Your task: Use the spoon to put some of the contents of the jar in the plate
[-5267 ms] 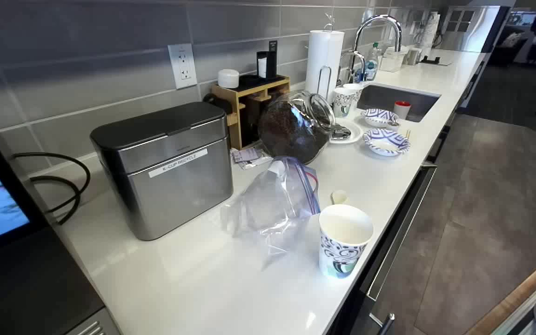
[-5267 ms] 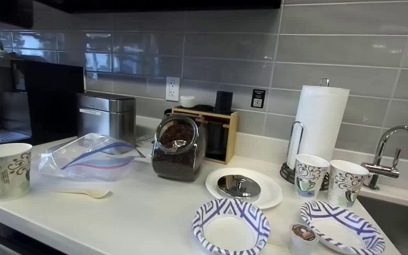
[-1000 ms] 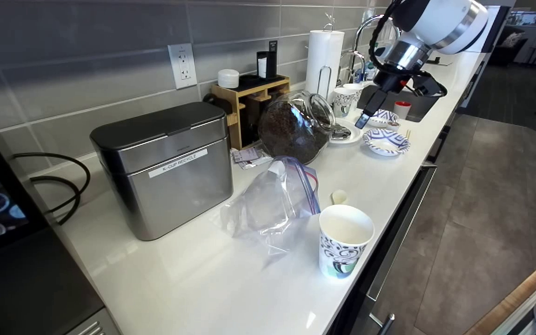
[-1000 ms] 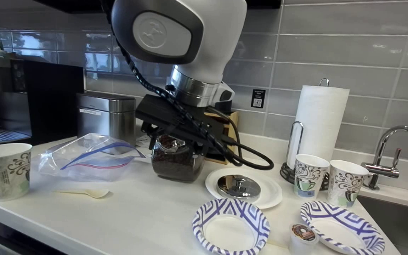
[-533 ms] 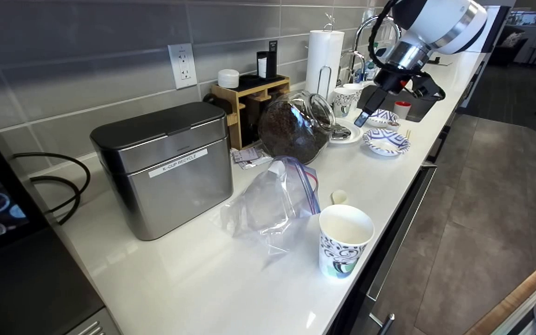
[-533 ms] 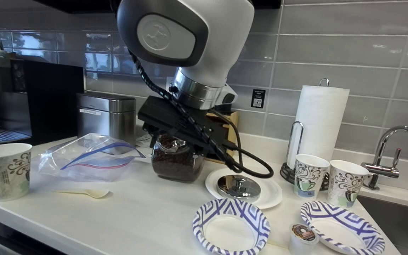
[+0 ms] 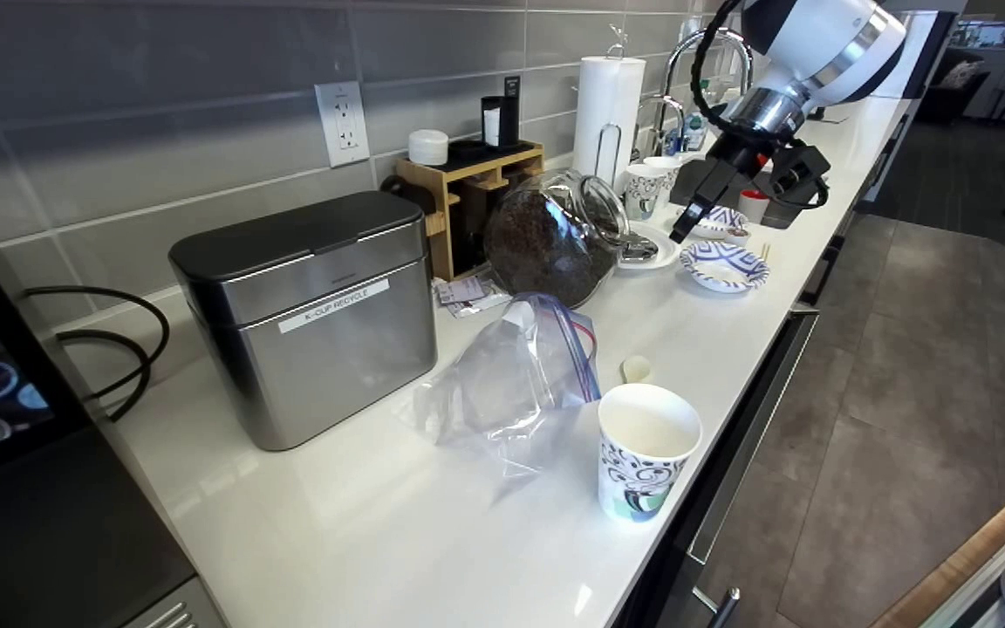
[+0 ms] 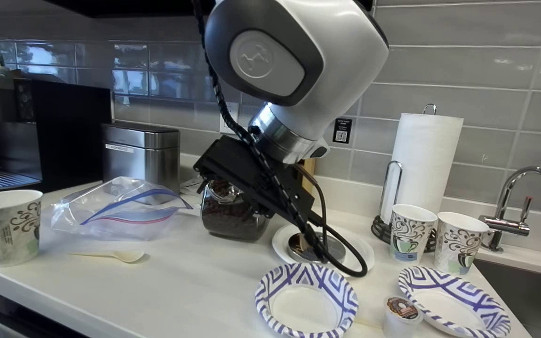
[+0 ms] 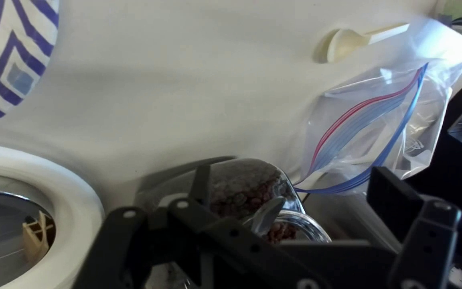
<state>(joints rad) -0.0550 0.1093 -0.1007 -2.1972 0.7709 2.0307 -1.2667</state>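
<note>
The glass jar of dark brown beans stands tilted, its lidless mouth facing out, in both exterior views (image 7: 546,249) (image 8: 233,221) and the wrist view (image 9: 251,176). A shiny grey piece shows at its mouth. The cream plastic spoon lies on the counter by the bag (image 7: 636,370) (image 8: 127,256) (image 9: 345,45). A blue-and-white patterned plate (image 8: 303,310) sits nearer the front, and its rim shows in the wrist view (image 9: 18,60). A plain white plate (image 8: 362,258) holds the jar's metal lid (image 8: 298,246). My gripper (image 9: 295,182) is open and empty above the counter, fingers apart, the jar beyond them.
A clear zip bag (image 8: 115,211) and a paper cup (image 8: 7,225) stand left of the jar. Two cups (image 8: 411,232), a paper towel roll (image 8: 425,164), another patterned plate (image 8: 453,305) and a pod (image 8: 402,314) are right. The steel bin (image 7: 319,323) stands against the wall.
The arm was out of view about five seconds ago. Over the last second it has shifted and tilted to the right in an exterior view. The jar, spoon and plates have not moved.
</note>
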